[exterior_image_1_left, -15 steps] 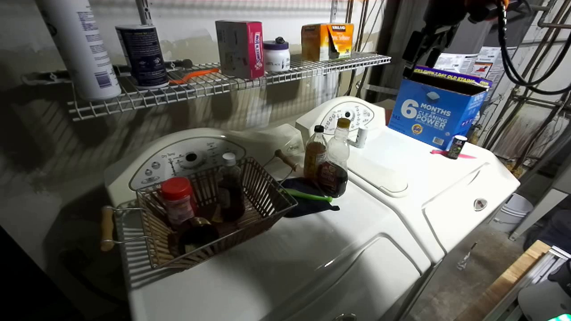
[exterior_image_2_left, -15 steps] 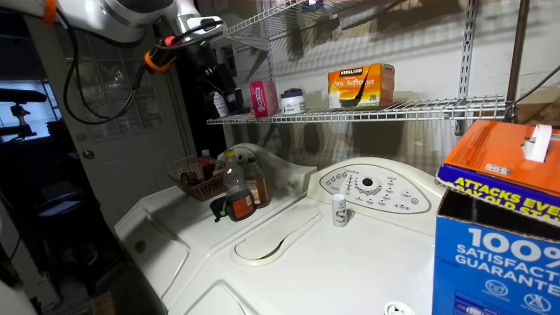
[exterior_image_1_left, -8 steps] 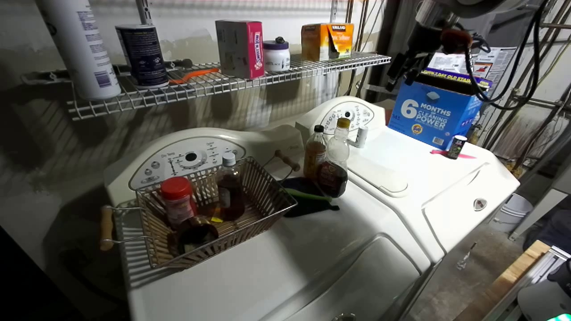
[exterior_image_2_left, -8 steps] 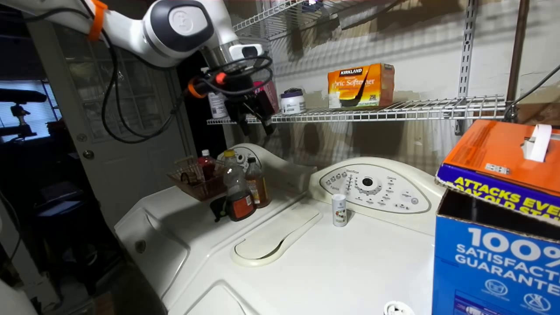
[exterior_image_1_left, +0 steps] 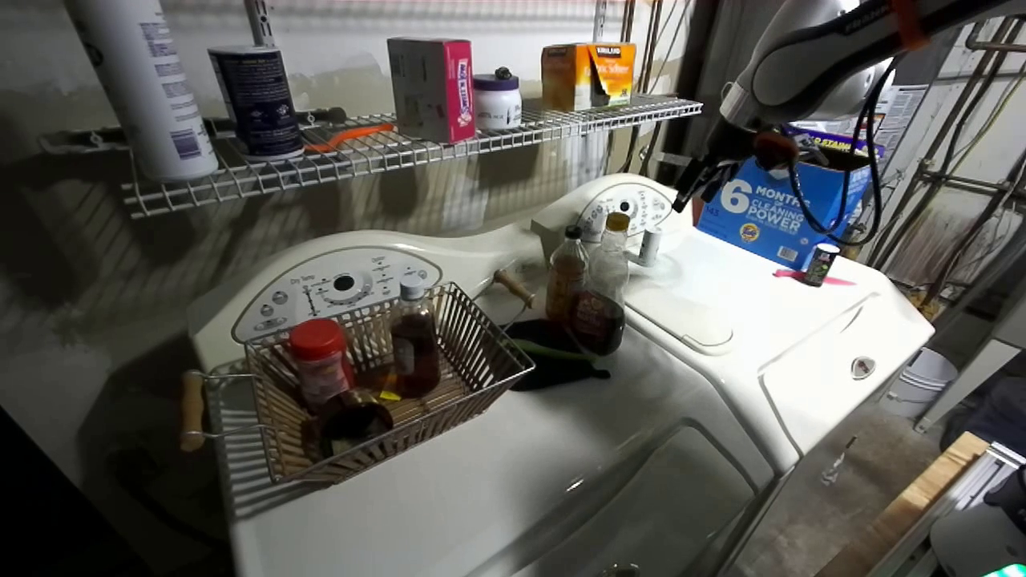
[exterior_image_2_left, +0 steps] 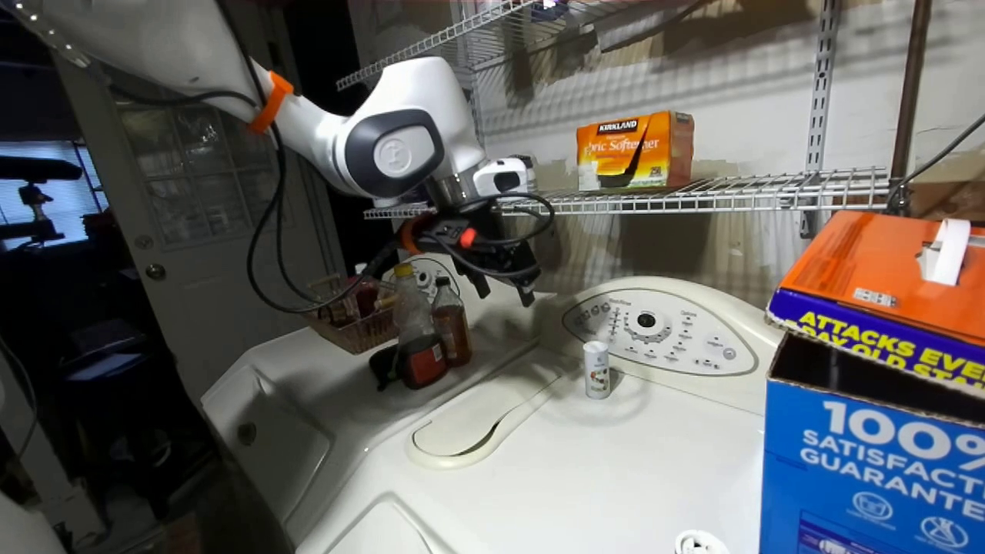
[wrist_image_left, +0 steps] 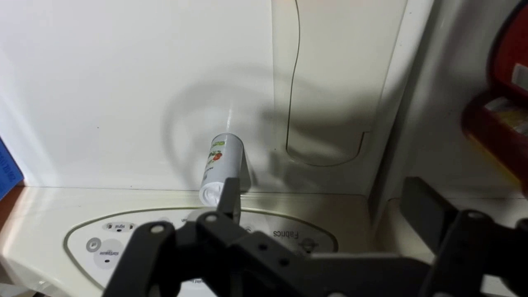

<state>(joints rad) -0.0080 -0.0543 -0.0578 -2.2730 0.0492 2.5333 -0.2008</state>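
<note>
Seeing the tool (wrist_image_left: 321,194) hanging above the washing machine (exterior_image_2_left: 585,462) with jaws spread wide, released, touching only air; looking past the fingers (wrist_image_left: 231,198) in the wrist view to the washing machine's control panel (exterior_image_2_left: 666,331), reading "Fabrics" there upside down, and "Options" in an exterior view; reading "Dry Temp" on the dryer (exterior_image_1_left: 513,465) beside it; making out "KIRKLAND" and most of "Fabric Softener" on the orange softener box (exterior_image_2_left: 635,154) on the wire shelf (exterior_image_2_left: 769,201), "Sweet'N Low" on the pink sweetener box (exterior_image_1_left: 437,90), and "CLEANING POWER" on the blue cardboard box (exterior_image_1_left: 757,216), with "SATISFACT" and "GUARANTE" running out of view on another face; finding the white canister (exterior_image_2_left: 596,373), too finely printed for reading, standing upright on the washing machine just in front of the control panel, below the tool and apart from it, sitting off to the side of the gap and partly hidden by a fingertip in the wrist view; spotting the yellow-capped bottle (exterior_image_1_left: 601,308) on the dryer, on the tool's opposite side.
</note>
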